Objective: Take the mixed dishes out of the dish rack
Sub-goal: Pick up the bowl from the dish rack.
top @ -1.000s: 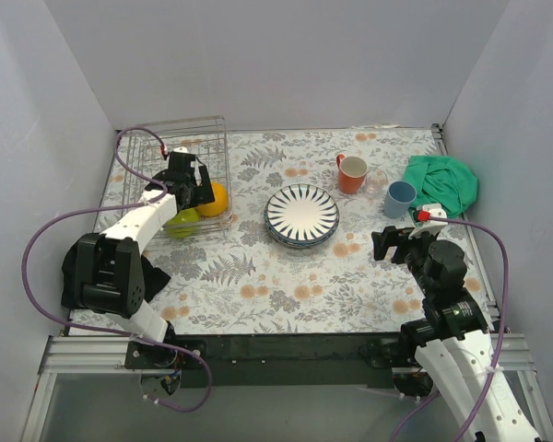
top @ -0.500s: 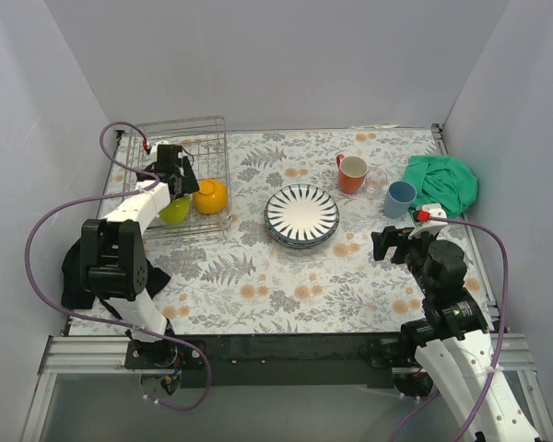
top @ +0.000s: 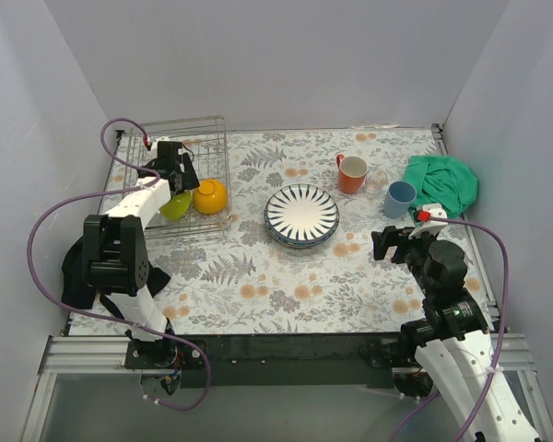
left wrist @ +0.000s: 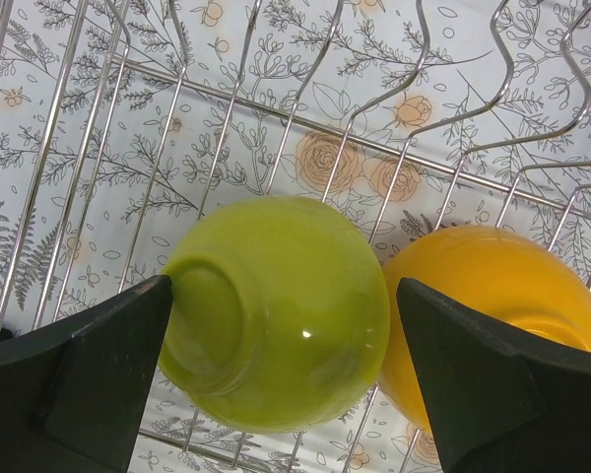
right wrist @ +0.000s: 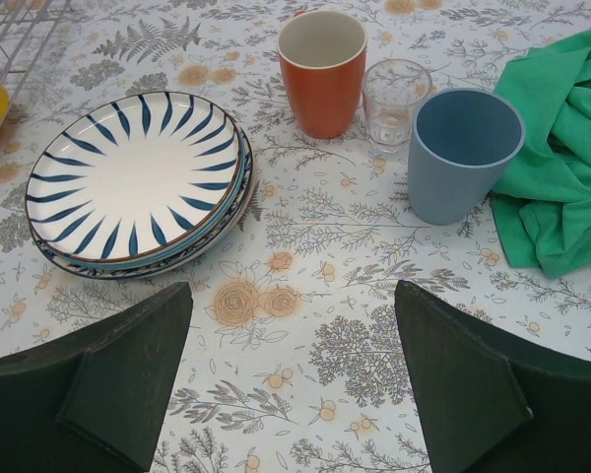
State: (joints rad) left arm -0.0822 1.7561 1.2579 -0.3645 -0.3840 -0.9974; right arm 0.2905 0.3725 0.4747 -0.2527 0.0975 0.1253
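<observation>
The silver wire dish rack (top: pixel 212 138) (left wrist: pixel 276 108) stands at the far left. In it, on their sides, lie a lime-green bowl (top: pixel 176 206) (left wrist: pixel 276 310) and, touching it, an orange-yellow bowl (top: pixel 210 196) (left wrist: pixel 492 305). My left gripper (top: pixel 175 175) (left wrist: pixel 284 286) hangs open over the rack, its fingers straddling the green bowl without closing on it. Out on the table are a stack of plates (top: pixel 301 215) (right wrist: pixel 138 177) topped by a striped one, an orange mug (top: pixel 352 173) (right wrist: pixel 322 69), a clear glass (top: pixel 378 180) (right wrist: pixel 395 99) and a light-blue cup (top: pixel 399 198) (right wrist: pixel 463 153). My right gripper (top: pixel 394 241) (right wrist: pixel 291 296) is open above the cloth-covered table, holding nothing.
A green cloth (top: pixel 442 181) (right wrist: pixel 561 148) lies bunched at the far right beside the blue cup. A black cloth (top: pixel 74 267) sits near the left arm's base. White walls close in the table on three sides.
My left gripper has moved left and farther back over the rack, from above both bowls to around the green one. The right arm has not moved.
</observation>
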